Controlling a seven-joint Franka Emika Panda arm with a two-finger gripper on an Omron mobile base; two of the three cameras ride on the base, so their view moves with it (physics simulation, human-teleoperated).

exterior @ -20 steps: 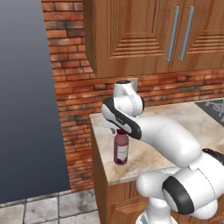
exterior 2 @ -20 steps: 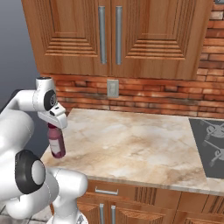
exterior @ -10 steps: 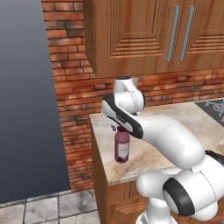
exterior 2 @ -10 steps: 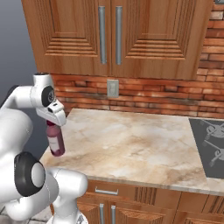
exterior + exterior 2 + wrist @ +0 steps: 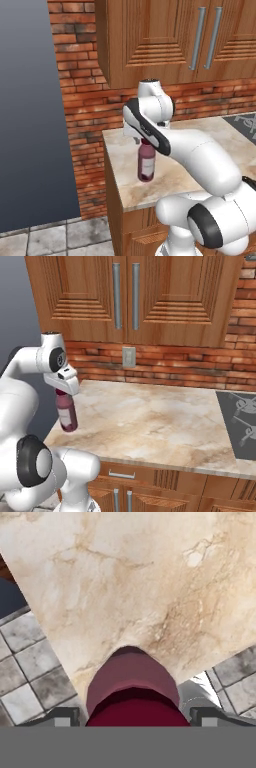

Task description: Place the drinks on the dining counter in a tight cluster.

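Note:
A stout purple-red juice bottle [image 5: 146, 164] [image 5: 66, 413] with a maroon cap [image 5: 135, 709] is one of the drinks. My gripper [image 5: 144, 142] [image 5: 62, 390] [image 5: 132, 718] is shut on its neck from above, one dark fingertip on each side of the cap. The bottle leans slightly, close over the left end of a small marble counter [image 5: 200, 135] [image 5: 155, 421] [image 5: 125, 577] under wooden wall cabinets. I cannot tell whether its base touches the marble. The dining counter is out of view.
Wooden wall cabinets [image 5: 130, 296] hang low over the counter against a brick wall [image 5: 80, 100]. A dark cooktop [image 5: 240, 426] is set into the counter's right end. Grey tiled floor [image 5: 40, 240] drops away past the counter's left edge.
The gripper and the juice bottle have shifted a little upward and toward the right along the counter. The jaws stand the same.

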